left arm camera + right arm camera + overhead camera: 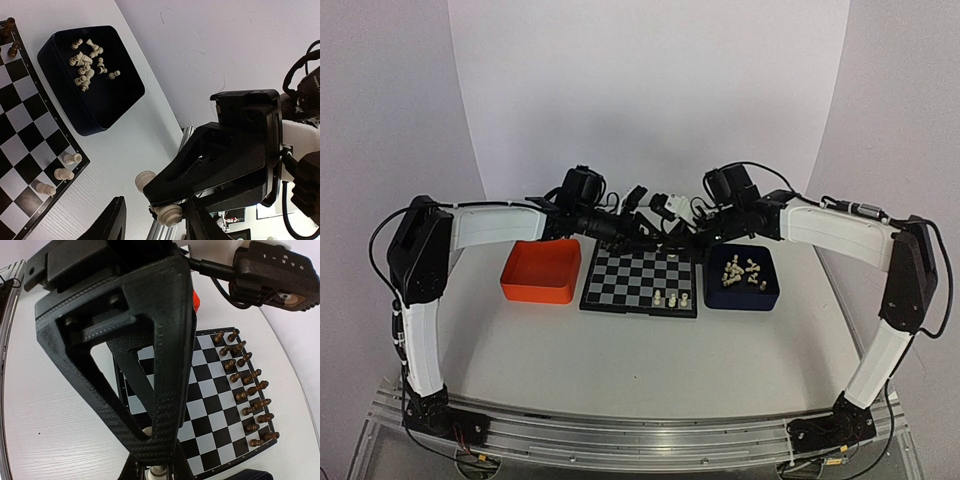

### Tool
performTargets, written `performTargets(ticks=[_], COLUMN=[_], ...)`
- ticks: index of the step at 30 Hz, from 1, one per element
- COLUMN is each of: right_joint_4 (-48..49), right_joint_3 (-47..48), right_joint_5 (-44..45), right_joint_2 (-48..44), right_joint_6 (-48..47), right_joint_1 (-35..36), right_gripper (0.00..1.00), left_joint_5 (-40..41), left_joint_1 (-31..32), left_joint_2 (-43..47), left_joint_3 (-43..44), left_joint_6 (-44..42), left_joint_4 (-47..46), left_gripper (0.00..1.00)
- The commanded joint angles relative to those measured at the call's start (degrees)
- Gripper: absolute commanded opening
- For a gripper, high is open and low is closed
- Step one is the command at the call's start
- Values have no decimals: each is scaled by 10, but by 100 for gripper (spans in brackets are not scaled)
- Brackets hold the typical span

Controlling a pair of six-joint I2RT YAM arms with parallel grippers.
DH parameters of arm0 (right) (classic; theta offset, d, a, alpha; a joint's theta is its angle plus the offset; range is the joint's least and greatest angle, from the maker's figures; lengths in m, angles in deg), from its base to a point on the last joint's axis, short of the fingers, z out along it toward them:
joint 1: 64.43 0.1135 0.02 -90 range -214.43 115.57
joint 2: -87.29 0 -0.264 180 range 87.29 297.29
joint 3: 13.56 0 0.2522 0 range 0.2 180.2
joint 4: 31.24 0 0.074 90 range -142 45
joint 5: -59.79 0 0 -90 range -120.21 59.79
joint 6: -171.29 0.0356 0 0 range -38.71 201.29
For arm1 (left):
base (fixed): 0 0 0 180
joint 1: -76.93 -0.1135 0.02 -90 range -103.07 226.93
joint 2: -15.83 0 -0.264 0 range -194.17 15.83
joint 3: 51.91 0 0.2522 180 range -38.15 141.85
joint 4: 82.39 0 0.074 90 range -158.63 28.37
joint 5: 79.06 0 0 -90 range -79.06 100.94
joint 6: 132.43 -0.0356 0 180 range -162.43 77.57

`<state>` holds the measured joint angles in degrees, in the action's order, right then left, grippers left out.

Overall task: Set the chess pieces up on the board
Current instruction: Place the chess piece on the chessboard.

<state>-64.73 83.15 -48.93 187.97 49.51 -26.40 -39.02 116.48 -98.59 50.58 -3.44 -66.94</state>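
Cream-white chess piece [168, 215], clamped in the right gripper [157, 198], sits right between the left gripper's [156, 226] parted fingers.

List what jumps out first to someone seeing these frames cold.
Above the far edge of the board, the right gripper pinches a cream chess piece, which sits between the open fingers of the left gripper. Right of the board, a dark blue tray holds a heap of cream pieces, while only three standing pieces occupy the board's near right corner. A bright orange tray sits left of the board.
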Motion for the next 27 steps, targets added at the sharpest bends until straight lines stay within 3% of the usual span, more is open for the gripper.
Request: performTargets(ticks=[1,16,20,22,27], right_joint_4=[78,146,152,152,149], right_joint_3=[-12,-42,-45,-45,-60], right_joint_5=[37,65,66,66,57], right_joint_2=[-19,-32,-32,-32,-38], right_joint_6=[-3,5,8,11,21], right_joint_1=[7,8,8,8,8], right_gripper=[0,0,0,5,29], left_joint_5=[-43,-61,-59,-52,-2], left_joint_1=[11,19,19,19,19], left_joint_2=[-16,-43,-48,-48,-36], left_joint_3=[40,71,76,80,92], left_joint_6=[9,26,30,29,7], left_joint_4=[22,33,36,39,61], left_gripper=[34,14,1,0,0])
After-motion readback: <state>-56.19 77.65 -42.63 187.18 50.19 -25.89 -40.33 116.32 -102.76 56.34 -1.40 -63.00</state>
